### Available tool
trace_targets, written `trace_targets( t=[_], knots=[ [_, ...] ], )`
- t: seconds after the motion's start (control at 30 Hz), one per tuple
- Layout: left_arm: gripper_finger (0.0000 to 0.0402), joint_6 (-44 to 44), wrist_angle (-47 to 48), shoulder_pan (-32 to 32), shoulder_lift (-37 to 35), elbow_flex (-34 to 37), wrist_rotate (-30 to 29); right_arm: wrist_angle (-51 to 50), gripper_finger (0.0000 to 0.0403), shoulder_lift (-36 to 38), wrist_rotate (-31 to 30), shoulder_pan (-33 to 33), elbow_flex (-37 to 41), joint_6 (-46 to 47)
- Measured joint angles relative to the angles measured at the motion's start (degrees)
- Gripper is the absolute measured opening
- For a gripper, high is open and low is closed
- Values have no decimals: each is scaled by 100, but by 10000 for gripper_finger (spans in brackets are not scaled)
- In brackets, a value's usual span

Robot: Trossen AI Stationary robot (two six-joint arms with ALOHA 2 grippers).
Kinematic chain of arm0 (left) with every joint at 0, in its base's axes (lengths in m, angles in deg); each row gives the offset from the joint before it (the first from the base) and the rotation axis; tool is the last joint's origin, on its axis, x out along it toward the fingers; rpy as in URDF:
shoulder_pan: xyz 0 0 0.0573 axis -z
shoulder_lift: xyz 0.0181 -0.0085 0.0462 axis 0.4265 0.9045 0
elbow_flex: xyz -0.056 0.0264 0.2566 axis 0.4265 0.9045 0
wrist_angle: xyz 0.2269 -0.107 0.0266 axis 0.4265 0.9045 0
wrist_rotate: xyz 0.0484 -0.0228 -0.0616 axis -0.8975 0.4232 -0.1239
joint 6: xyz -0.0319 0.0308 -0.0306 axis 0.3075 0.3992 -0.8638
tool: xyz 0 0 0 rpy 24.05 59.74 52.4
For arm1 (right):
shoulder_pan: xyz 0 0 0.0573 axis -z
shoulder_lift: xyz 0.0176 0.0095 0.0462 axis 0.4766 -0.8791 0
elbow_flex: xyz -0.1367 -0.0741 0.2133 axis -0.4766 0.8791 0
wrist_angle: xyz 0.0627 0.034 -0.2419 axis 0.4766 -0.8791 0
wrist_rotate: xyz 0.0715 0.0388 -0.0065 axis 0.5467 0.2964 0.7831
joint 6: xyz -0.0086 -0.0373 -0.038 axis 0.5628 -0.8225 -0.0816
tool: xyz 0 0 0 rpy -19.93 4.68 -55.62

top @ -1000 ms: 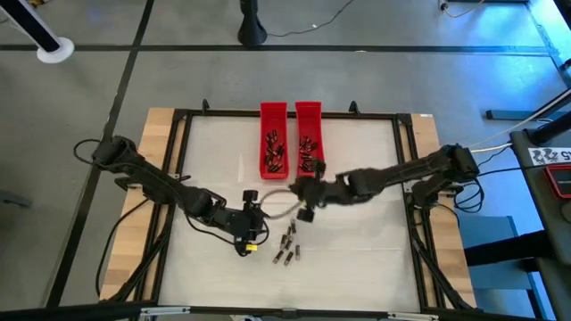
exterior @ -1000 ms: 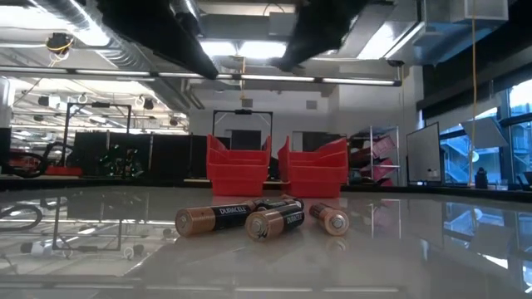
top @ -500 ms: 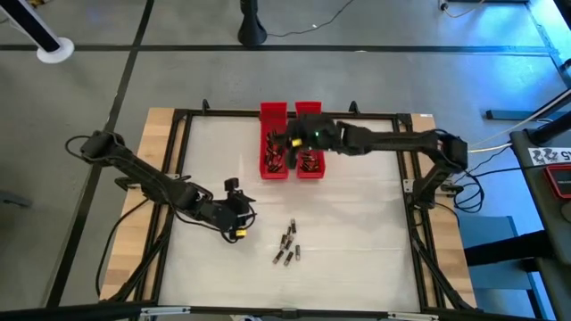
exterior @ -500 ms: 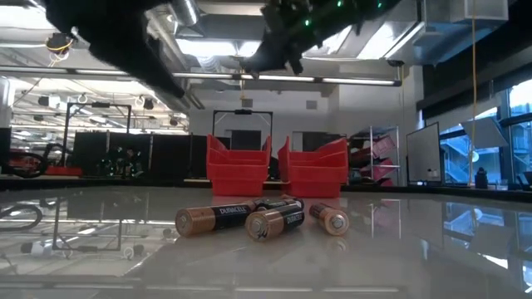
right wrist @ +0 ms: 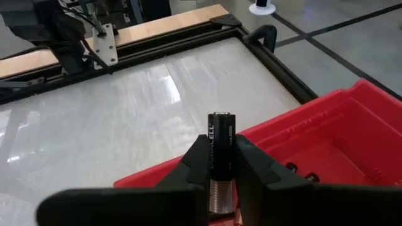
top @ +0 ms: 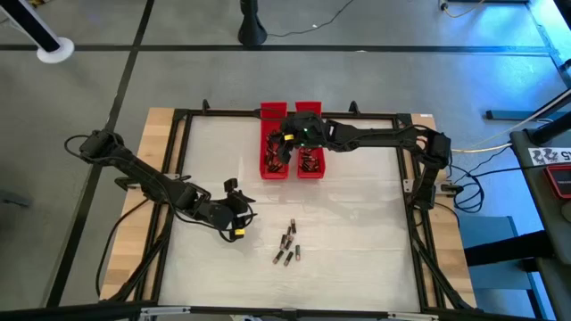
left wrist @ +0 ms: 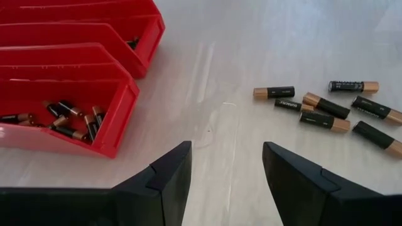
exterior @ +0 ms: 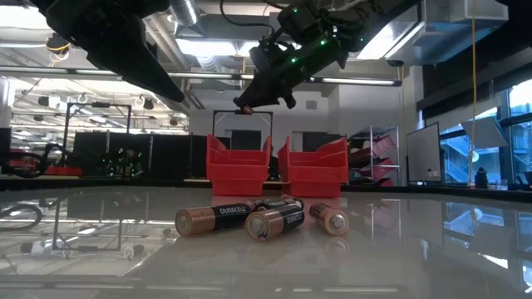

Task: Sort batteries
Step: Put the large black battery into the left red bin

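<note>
Two long red trays [top: 274,150] [top: 310,153] stand side by side at the table's far middle, with batteries lying in them [left wrist: 75,116]. Several loose batteries [top: 287,245] [exterior: 249,219] [left wrist: 326,107] lie on the white table near the front middle. My right gripper [top: 284,138] [right wrist: 221,164] hangs over the left tray [right wrist: 314,144], shut on one battery [right wrist: 221,141]. My left gripper [top: 239,223] [left wrist: 226,179] is open above bare table, left of the loose batteries, with nothing between its fingers. My right gripper pinches one battery by its long sides [right wrist: 220,157] between its two fingers. The battery lies along the fingers, its dark end sticking out ahead of the tips. The fingers come from the table's right, slanting down. The battery is lifted clear above the left tray.
A black metal frame [top: 178,169] runs round the white tabletop, with wooden strips outside it. Bare table lies between the trays and the loose batteries and to both sides. In the low view, racks and shelving of the room show beyond the table.
My right gripper, shut on the battery, has swung from the table's middle toward the far edge and now hangs over the left red tray. My left gripper has drawn back a little toward the table's left edge, still open. The loose batteries have not moved.
</note>
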Motion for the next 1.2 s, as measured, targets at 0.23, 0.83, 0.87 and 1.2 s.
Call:
trace_targets(
  t=[0.23,0.83,0.87,1.2],
  knots=[
    [184,-7,-2,0,2,-2,0,21,136,-42,-225,2,-2,64],
    [184,-160,-14,7,4,-2,301,-2036,278,839,267,-204,-4,43],
    [184,-160,-13,7,4,-2,320,-2283,277,924,267,-311,-4,124],
    [184,120,-698,7,134,-2,1049,-4198,276,1173,-663,-2241,-3,843]
  ],
)
